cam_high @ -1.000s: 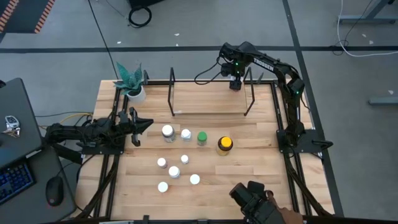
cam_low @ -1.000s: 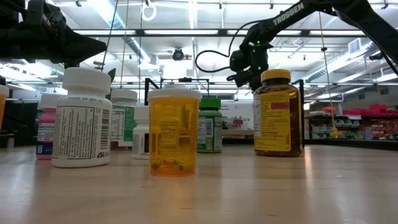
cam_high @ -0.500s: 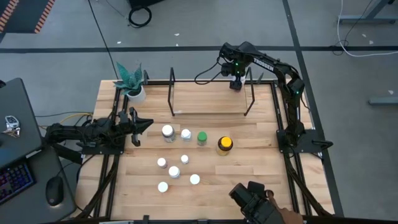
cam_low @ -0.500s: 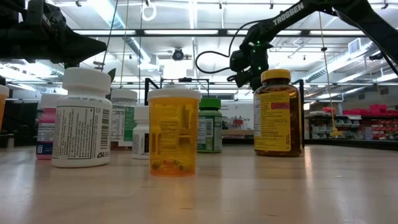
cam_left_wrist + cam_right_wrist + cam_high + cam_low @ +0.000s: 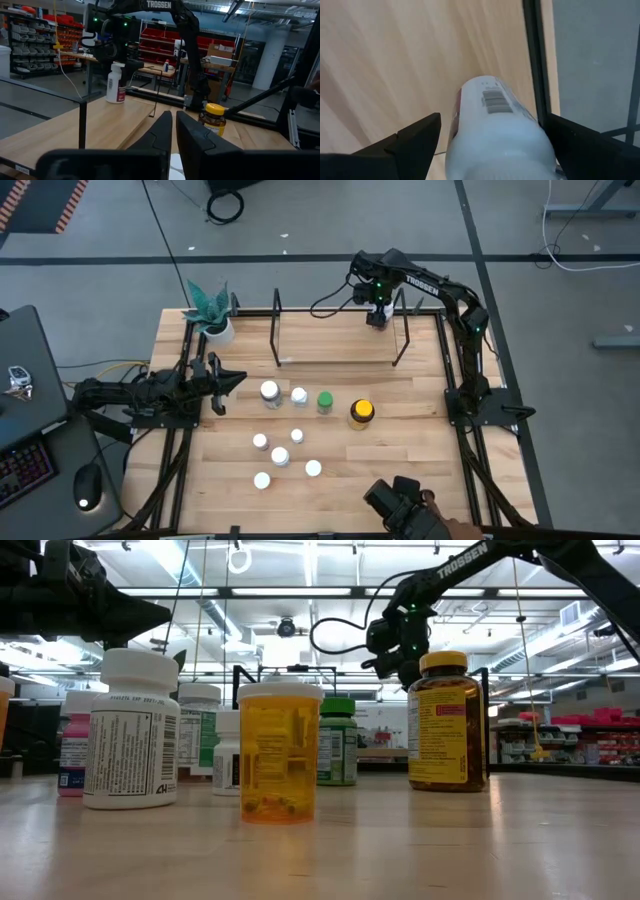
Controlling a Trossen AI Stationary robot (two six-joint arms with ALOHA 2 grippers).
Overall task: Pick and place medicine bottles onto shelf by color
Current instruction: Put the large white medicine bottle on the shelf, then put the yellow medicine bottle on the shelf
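Nine small round plastic medicine bottles stand on the pale wooden surface (image 5: 400, 440) in front of the low light-wood shelf with thin black wire uprights (image 5: 335, 340). All are upright, long axes vertical and caps on top. Nearest the shelf is a row of four. It has two white-capped ones, a green-bodied bottle with a green cap (image 5: 324, 401), and a larger amber bottle with a yellow cap (image 5: 361, 412). That amber one is filled most of the way with dark contents. Farther from the shelf is a looser group of five white caps. In it, the low view shows a see-through orange vial (image 5: 280, 755) with a few pills at its bottom, a smooth white bottle with a printed label (image 5: 131, 730) and a pink-labelled one (image 5: 75, 752).

A tenth, a white bottle with a red-pink label (image 5: 115, 83), stands upright on the shelf board at its right end, beside the wire upright there.

My right hand (image 5: 377, 315) hangs directly over that bottle, pointing down along its long axis. Its dark fingers are spread wide on either side of the white cap and grip nothing.

My left hand (image 5: 232, 380) waits to the left of the shelf's front, off the near row of bottles. It lies level, with its two dark fingers pressed together and empty.

A white pot holding a spiky green plant (image 5: 218, 330) sits just beyond the shelf's left end.
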